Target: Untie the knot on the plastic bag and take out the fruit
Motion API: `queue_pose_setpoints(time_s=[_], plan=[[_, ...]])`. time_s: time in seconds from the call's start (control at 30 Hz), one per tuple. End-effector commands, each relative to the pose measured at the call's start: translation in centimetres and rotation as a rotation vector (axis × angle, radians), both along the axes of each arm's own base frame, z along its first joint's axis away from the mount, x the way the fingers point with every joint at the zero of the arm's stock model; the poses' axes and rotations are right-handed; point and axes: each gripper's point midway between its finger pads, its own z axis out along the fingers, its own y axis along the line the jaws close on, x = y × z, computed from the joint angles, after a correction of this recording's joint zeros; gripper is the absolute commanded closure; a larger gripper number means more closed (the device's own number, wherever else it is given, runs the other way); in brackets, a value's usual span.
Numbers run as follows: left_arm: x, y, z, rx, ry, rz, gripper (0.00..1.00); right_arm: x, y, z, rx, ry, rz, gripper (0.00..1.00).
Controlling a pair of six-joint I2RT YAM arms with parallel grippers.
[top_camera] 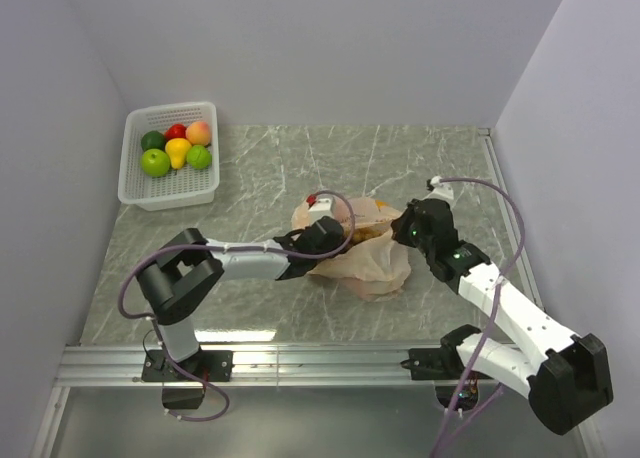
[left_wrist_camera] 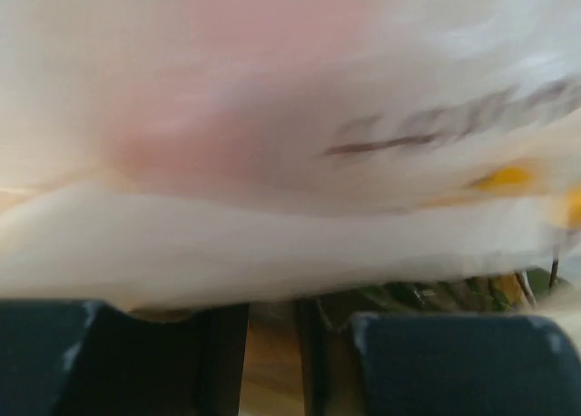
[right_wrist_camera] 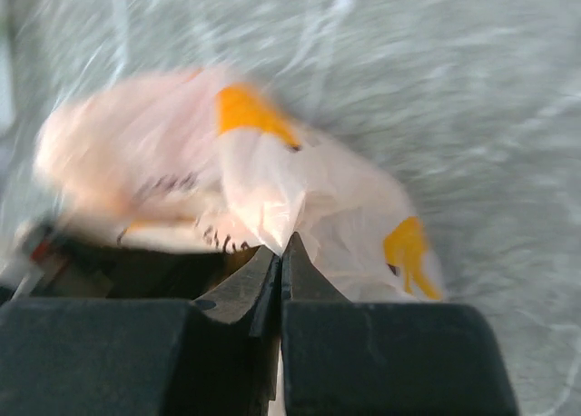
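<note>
Blur smeared both wrist views, and the knot could not be picked out in any of them. Peach plastic filled the left wrist view, with a dim reddish patch (left_wrist_camera: 182,125) showing through, too vague to name, and green leaves below its edge at the lower right. The plastic bag (top_camera: 365,263) lay crumpled mid-table between the two grippers. The right gripper (right_wrist_camera: 281,252) was clenched, its tips pinching a pointed fold of the bag. The left gripper (top_camera: 335,236) pressed into the bag's left side; its fingers (left_wrist_camera: 463,361) stood apart, but the tips were buried under plastic, so whether they gripped anything could not be told. Well apart, in the far left corner of the grey marbled table (top_camera: 250,298), a white basket (top_camera: 205,183) held green apples (top_camera: 155,162), a yellow pear (top_camera: 178,150), a red apple (top_camera: 176,131) and a red-yellow apple (top_camera: 199,133)
</note>
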Motion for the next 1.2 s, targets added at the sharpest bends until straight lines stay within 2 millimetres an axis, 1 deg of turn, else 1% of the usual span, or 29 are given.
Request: queue_pose_setpoints(time_s=[0.0,0.03,0.07,0.13,0.2,0.23,0.27,0.3,0.33,0.37,0.43,0.47,0.53,0.57,0.6,0.63,0.67,0.7,0.73,0.77,0.8,0.83,0.87,0.9,1.0,1.03,1.1,1.13,1.17], plan=[[-4.5,7.2,-5.8,0.226,0.163,0.042,0.73,1.9,-4.6,0.2,0.019,-0.001,-0.241,1.00],[-4.7,8.0,-5.9,0.233,0.167,0.057,0.75,2.3,-6.1,-0.2,0.031,0.012,-0.294,1.00],[-5.2,9.2,-6.0,0.237,0.175,0.076,0.77,2.3,-6.4,-0.7,0.051,0.028,-0.308,1.00],[-5.2,10.8,-6.1,0.250,0.177,0.117,0.79,2.7,-7.7,-1.3,0.059,0.050,-0.349,1.00],[-5.3,12.6,-6.0,0.260,0.177,0.157,0.80,3.0,-7.9,-1.7,0.047,0.077,-0.347,1.00],[-5.3,13.0,-5.9,0.266,0.175,0.164,0.79,3.1,-7.6,-1.6,0.042,0.084,-0.329,1.00],[-5.1,13.1,-5.3,0.261,0.158,0.168,0.78,3.5,-7.0,-0.6,0.010,0.061,-0.266,0.88],[-5.1,13.1,-4.8,0.263,0.153,0.165,0.77,3.4,-5.7,0.2,0.018,0.047,-0.192,0.78],[-4.8,12.8,-4.1,0.253,0.139,0.160,0.74,3.5,-4.8,1.8,0.004,0.018,-0.151,0.67],[-4.6,12.6,-3.2,0.240,0.125,0.159,0.73,2.9,-3.2,2.9,-0.041,-0.012,-0.069,0.47],[-3.9,12.1,-1.7,0.235,0.092,0.164,0.71,2.1,-1.7,6.5,-0.091,-0.088,0.010,0.33],[-3.7,11.9,-1.0,0.228,0.077,0.164,0.71,1.2,0.1,7.6,-0.098,-0.110,0.073,0.27],[-3.2,11.6,0.2,0.226,0.048,0.166,0.69,0.3,1.3,10.3,-0.115,-0.147,0.126,0.24],[-3.2,11.5,0.5,0.223,0.043,0.165,0.69,-0.2,2.3,10.8,-0.117,-0.153,0.161,0.23],[-3.1,11.4,0.6,0.223,0.041,0.165,0.69,-0.9,4.0,11.2,-0.117,-0.160,0.216,0.23],[-2.9,11.4,0.9,0.220,0.031,0.170,0.69,-1.3,5.1,12.3,-0.111,-0.181,0.253,0.23],[-2.9,11.4,0.9,0.220,0.029,0.171,0.68,-1.5,6.3,12.2,-0.114,-0.172,0.288,0.23],[-2.9,11.4,1.1,0.218,0.025,0.176,0.68,-2.3,8.1,12.2,-0.111,-0.172,0.350,0.23],[-2.8,11.5,1.0,0.222,0.025,0.183,0.67,-2.6,9.4,12.5,-0.099,-0.174,0.391,0.23],[-2.8,11.6,1.0,0.222,0.022,0.186,0.67,-2.4,10.7,11.1,-0.120,-0.136,0.424,0.23],[-2.8,11.6,1.0,0.223,0.022,0.186,0.66,-3.0,12.1,10.5,-0.130,-0.121,0.465,0.23],[-2.8,11.5,1.0,0.220,0.020,0.188,0.66,-3.1,12.9,9.9,-0.139,-0.100,0.474,0.23],[-2.7,11.6,1.0,0.221,0.016,0.196,0.65,-2.9,13.6,8.0,-0.172,-0.055,0.482,0.24],[-2.6,11.6,1.1,0.218,0.013,0.200,0.64,-3.0,14.0,7.1,-0.179,-0.030,0.486,0.25],[-2.4,11.7,1.0,0.217,0.007,0.213,0.64,-4.5,15.0,3.6,-0.164,0.057,0.528,0.29],[-2.4,11.7,0.9,0.216,0.009,0.220,0.63,-5.6,14.9,1.9,-0.167,0.098,0.537,0.36],[-2.3,11.5,0.9,0.200,0.008,0.225,0.63,-6.9,14.3,0.7,-0.167,0.130,0.540,0.48],[-2.3,11.6,0.7,0.196,0.011,0.230,0.63,-8.2,13.4,-1.3,-0.182,0.181,0.529,0.60],[-2.3,11.5,0.7,0.189,0.011,0.231,0.63,-9.2,13.1,-1.2,-0.173,0.173,0.532,0.66]])
